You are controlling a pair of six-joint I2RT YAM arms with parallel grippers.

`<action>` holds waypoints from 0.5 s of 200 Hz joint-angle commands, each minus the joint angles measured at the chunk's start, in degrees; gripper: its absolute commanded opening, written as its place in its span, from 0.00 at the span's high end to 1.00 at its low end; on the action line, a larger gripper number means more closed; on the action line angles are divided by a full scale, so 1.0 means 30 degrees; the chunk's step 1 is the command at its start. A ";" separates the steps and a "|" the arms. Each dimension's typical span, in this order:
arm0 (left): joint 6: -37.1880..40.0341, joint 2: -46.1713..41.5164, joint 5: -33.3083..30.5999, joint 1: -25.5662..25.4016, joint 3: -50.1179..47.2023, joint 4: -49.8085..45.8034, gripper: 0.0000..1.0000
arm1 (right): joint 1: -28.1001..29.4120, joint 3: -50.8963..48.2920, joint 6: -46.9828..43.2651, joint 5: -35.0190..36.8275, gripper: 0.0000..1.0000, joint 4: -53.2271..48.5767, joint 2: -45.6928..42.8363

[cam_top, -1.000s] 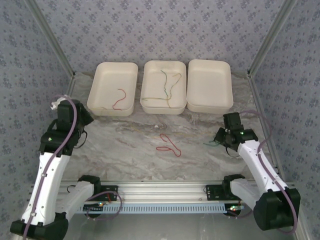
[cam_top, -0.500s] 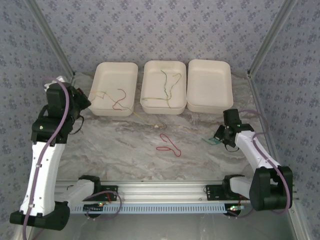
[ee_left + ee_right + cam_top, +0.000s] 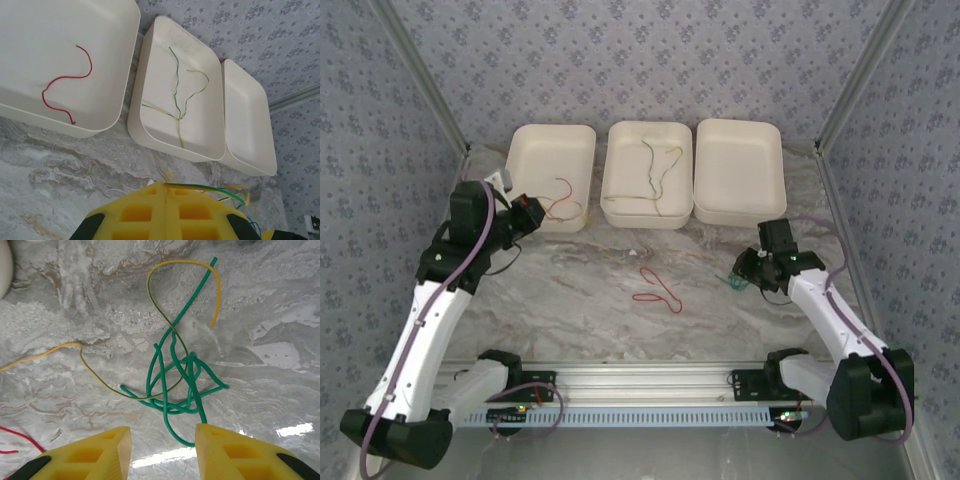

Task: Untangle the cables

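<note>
My left gripper [image 3: 166, 186] is shut on a thin yellow-green cable [image 3: 212, 189] that trails off to the right from its tips; from above, the left gripper [image 3: 528, 213] hovers at the near left corner of the left tray [image 3: 525, 150]. A red cable [image 3: 64, 80] lies in that tray. More yellow-green cables [image 3: 179, 102] lie in the middle tray [image 3: 150, 130]. My right gripper [image 3: 162, 440] stands open just above a tangle of green cable [image 3: 177, 375] crossed by a yellow-olive cable [image 3: 100, 376] on the table. Another red cable [image 3: 658, 290] lies looped mid-table.
The right tray [image 3: 740, 205] holds nothing. All three trays stand in a row at the back of the marble table [image 3: 570, 290]. Patterned walls close in both sides, and a metal rail [image 3: 640, 380] runs along the near edge.
My left arm has swung right to the left tray's near corner, still gripping the cable. My right gripper has opened and the green tangle now lies on the table.
</note>
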 commanded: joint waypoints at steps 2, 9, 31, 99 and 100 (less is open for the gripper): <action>-0.0980 -0.0925 0.0481 -0.0772 0.0220 0.1277 1.00 | 0.0202 0.0241 0.0801 -0.0074 0.60 -0.0916 -0.1822; -0.1102 -0.0788 0.0141 -0.1300 0.0158 0.1124 1.00 | 0.0308 0.0338 0.0842 0.0059 0.60 -0.1067 -0.2097; -0.1013 -0.0268 -0.2386 -0.3983 -0.0282 0.0893 1.00 | 0.0533 0.0600 0.1070 0.0825 0.61 -0.1681 -0.2180; -0.1012 -0.0575 -0.6058 -0.6490 -0.1295 0.0907 1.00 | 0.5383 0.2883 0.3385 0.3712 0.64 0.0470 0.1668; -0.1019 -0.0586 -0.6096 -0.6501 -0.1281 0.0886 1.00 | 0.5437 0.2925 0.3256 0.3931 0.63 0.0462 0.1746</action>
